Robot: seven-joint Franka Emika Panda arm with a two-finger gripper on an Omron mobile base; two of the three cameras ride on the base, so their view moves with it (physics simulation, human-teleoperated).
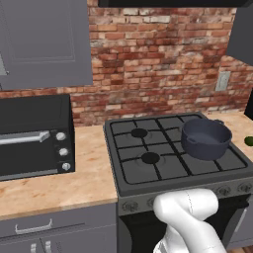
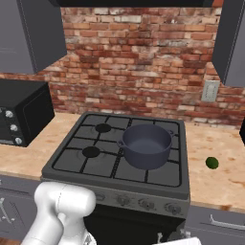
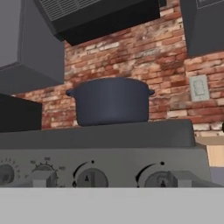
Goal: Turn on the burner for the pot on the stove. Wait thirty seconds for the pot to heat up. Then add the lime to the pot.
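gripper (image 3: 109, 178): jaws spread wide, holding nothing, level with front knobs (image 3: 89, 177) | knobs: none grasped yet, burner step pending | pot (image 2: 145, 145): on stove (image 2: 72, 160), right-front grate | lime (image 2: 212, 163): on counter right of stove, not yet added

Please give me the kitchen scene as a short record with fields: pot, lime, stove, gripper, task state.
pot: round dark blue-grey metal pot, empty, on the right side of the stove grates
lime: small round green lime, on the beige counter right of the stove, apart from the pot
stove: dark grey gas stove, front knobs close ahead in the hand view
gripper: two-finger gripper open, level with the knobs, holding nothing
task state: lime not yet in pot
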